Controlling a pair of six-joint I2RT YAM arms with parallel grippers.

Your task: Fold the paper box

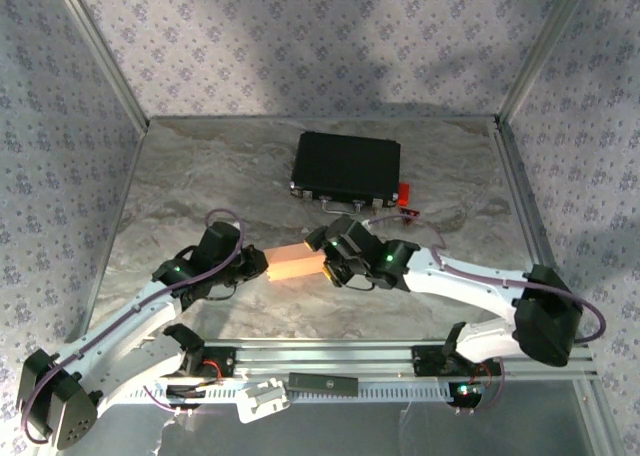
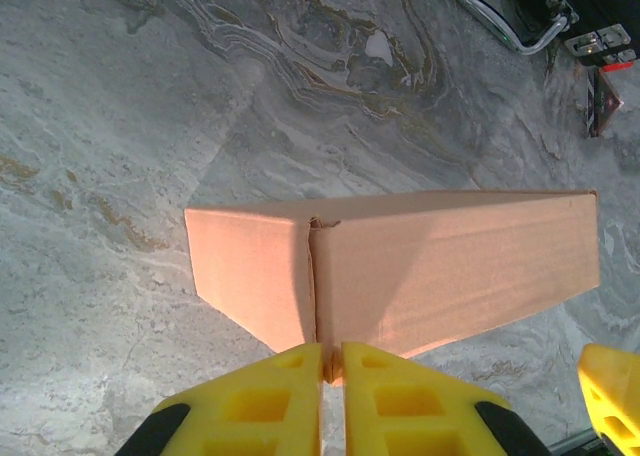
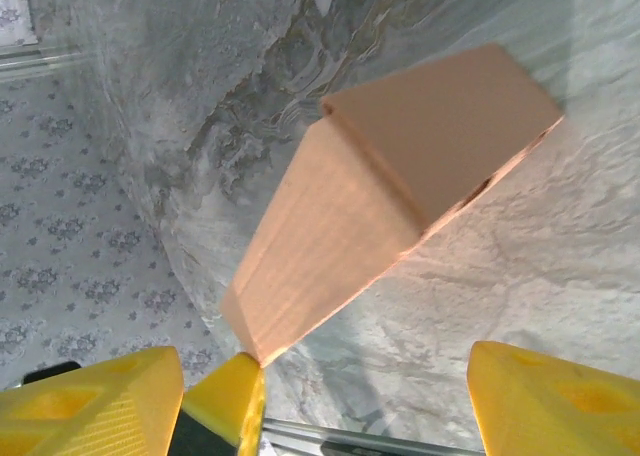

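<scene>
Paper box [image 2: 430, 266] | edge pinched by left claw [image 2: 332, 354] | right claw [image 3: 320, 376] spread

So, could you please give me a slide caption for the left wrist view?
Left pincer pinches an edge of the salmon paper box lying on the marbled table.

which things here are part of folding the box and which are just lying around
job in hand: paper box; left gripper, pinching its edge; right gripper, open at its other end
lying about: black case; small red piece beside it
</scene>
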